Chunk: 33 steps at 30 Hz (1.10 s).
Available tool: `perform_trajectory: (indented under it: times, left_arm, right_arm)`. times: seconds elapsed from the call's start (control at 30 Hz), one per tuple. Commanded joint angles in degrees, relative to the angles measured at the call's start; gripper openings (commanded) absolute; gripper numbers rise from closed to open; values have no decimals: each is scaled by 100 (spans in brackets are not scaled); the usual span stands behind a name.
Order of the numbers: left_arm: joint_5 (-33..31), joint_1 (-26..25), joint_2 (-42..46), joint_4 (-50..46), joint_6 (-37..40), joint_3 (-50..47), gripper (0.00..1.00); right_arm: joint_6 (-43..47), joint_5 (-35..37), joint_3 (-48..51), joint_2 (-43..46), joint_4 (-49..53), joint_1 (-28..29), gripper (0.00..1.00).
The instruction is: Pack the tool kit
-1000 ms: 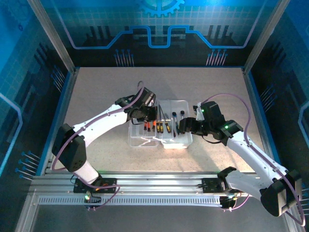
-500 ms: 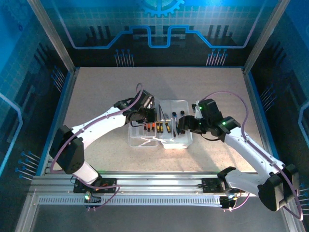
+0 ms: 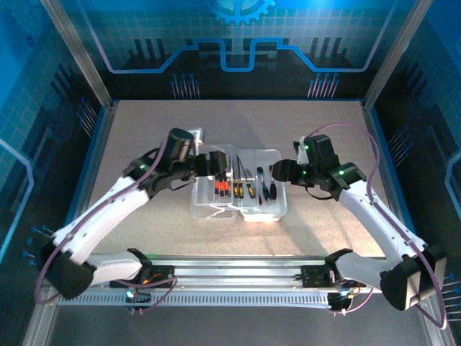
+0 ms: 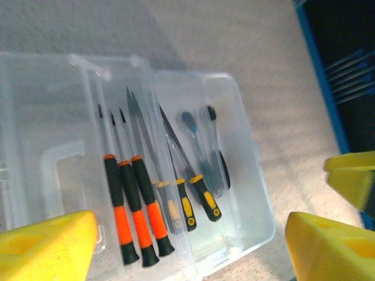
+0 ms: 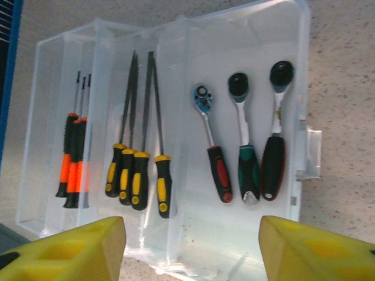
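The tool kit's clear plastic case (image 3: 276, 210) lies open at the table's middle. Inside, three orange-and-black screwdrivers (image 4: 132, 211) lie side by side. Beside them are several yellow-and-black screwdrivers (image 5: 137, 175) and three ratchet drivers (image 5: 246, 158) with red, green and black handles. My left gripper (image 3: 218, 164) hovers over the case's left part, open, with nothing between its yellow fingers (image 4: 50, 246). Its midpoint (image 4: 187, 254) is above the case's near wall (image 4: 258, 193). My right gripper (image 3: 277, 171) stands open over the case's right side, its midpoint (image 5: 190, 252) above the case floor and its fingers (image 5: 316, 249) empty.
The case (image 5: 304, 70) has a latch tab on its right edge. Aluminium frame posts (image 3: 79, 58) and blue side walls bound the table. A metal rail (image 3: 230, 270) runs along the near edge by the arm bases.
My left gripper has gone from shut to open and drawn back to the left from the orange screwdrivers. My right gripper has shifted slightly up and back, opening a little wider.
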<state>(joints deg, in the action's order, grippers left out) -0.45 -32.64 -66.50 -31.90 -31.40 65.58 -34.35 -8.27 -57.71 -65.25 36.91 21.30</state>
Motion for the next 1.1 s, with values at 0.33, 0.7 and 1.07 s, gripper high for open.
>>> perform_trajectory:
  times: [0.33,0.7,1.07]
  left_arm:
    - [-526,627,2834,-1056,-896,-2905,77]
    - [1033,1958,1769,-81,-1263,-3285,56]
    - [1393,2104,1030,510,-851,-3315,55]
  right_arm:
    - [401,-562,368,-525,-191,-1434,63]
    - [209,-1229,700,-1004,-818,-1872,57]
    - [237,-1347,1721,-641,-1122,-1984,50]
